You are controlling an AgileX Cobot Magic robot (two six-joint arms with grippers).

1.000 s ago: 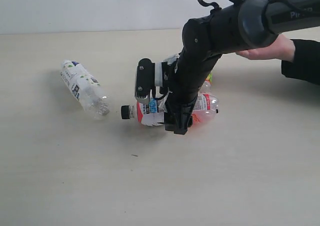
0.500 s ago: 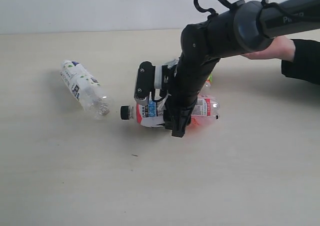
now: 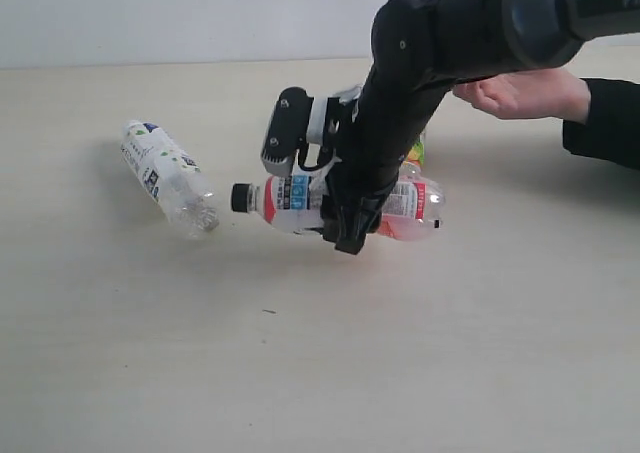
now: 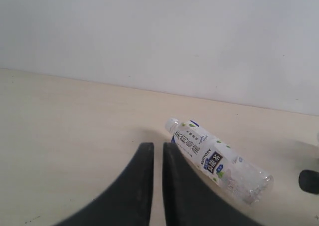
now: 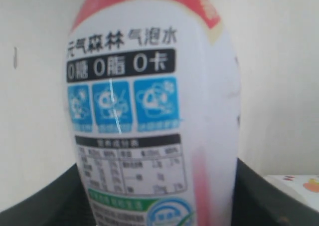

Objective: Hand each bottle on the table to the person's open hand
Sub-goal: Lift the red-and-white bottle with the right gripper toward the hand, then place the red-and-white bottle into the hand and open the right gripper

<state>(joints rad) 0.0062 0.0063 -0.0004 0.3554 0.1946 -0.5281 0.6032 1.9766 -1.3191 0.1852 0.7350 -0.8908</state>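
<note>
My right gripper (image 3: 350, 225) is shut on the pink-red, black-capped bottle (image 3: 290, 193), holding it sideways just above the table (image 3: 300, 373). Its label fills the right wrist view (image 5: 149, 111) between the dark fingers (image 5: 45, 201). The white bottle with dark print (image 3: 165, 175) lies to the left, also in the left wrist view (image 4: 214, 158). A bit of the green-lime bottle (image 3: 416, 153) shows behind the arm. A corner of the orange-fruit label (image 5: 301, 185) shows beside the gripper. The person's open hand (image 3: 520, 93) waits at the upper right. My left gripper (image 4: 157, 148) is shut and holds nothing.
The black sleeve (image 3: 610, 123) lies along the right edge. The bulky right arm (image 3: 450, 33) crosses above the bottles toward the hand. A pale wall (image 3: 200, 13) backs the table. A small dark speck (image 3: 268, 311) marks the near surface.
The right gripper has lifted the pink-red bottle off the table and the arm has risen. The bottle's cap has shifted up and left. The hand is now less covered.
</note>
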